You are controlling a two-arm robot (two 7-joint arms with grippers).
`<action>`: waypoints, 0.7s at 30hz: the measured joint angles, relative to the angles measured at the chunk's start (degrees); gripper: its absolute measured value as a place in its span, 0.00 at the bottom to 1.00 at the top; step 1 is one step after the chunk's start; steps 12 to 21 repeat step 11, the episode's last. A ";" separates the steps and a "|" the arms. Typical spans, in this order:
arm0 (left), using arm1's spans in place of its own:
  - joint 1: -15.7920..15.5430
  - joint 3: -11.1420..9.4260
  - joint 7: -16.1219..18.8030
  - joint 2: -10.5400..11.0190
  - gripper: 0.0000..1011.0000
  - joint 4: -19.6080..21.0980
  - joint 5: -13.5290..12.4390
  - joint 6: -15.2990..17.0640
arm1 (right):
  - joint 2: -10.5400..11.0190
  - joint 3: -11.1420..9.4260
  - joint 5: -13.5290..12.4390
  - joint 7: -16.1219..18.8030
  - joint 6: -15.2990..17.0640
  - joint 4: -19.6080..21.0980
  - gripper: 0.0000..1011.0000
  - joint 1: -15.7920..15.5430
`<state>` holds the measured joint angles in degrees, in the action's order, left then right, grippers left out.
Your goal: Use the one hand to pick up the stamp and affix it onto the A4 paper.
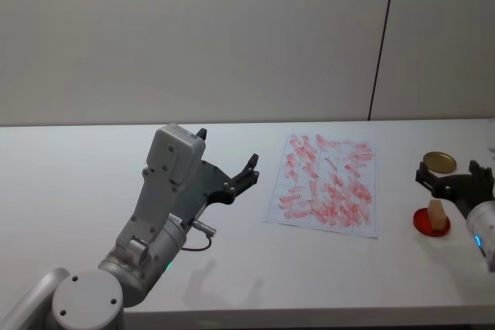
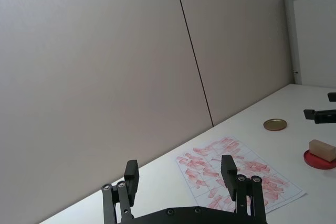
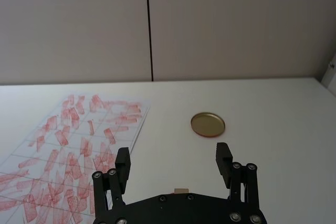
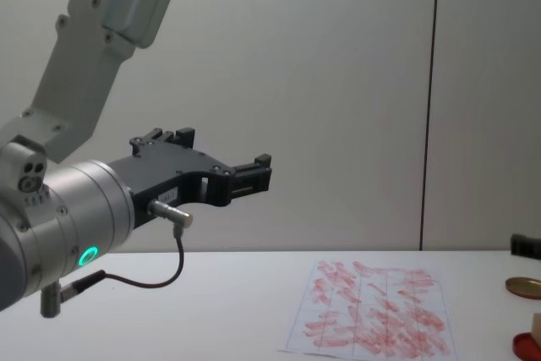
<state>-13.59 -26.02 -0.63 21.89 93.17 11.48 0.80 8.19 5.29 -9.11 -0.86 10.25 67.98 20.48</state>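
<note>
Your idle left hand (image 1: 227,175) hangs open and empty, raised left of the A4 paper (image 1: 325,185), clearing the table (image 1: 69,183). Right of that paper, your right hand (image 1: 451,183) gapes empty just beyond the stamp (image 1: 438,216), apparently poised to grasp.

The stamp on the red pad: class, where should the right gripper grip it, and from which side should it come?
Grip the stamp across its two long side faces, near the top. It is a small beige block standing on the flat red pad, with its upper part free. The open right gripper probably does best descending from above, jaws straddling the block.
</note>
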 joint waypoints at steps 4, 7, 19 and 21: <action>0.00 0.00 0.00 0.00 0.98 0.00 0.00 0.00 | 0.70 -0.26 1.01 1.05 -3.83 2.82 0.99 -2.38; 0.00 0.00 0.00 0.00 0.98 0.00 0.00 0.00 | 1.05 -0.42 1.47 1.64 -5.67 4.08 0.99 -3.49; 0.00 0.00 0.00 0.00 0.98 0.00 0.00 0.00 | 1.90 -0.82 2.43 2.79 -9.72 6.65 0.99 -5.93; 0.00 0.00 0.00 0.00 0.98 0.00 0.00 0.00 | 1.90 -0.82 2.43 2.79 -9.72 6.65 0.99 -5.93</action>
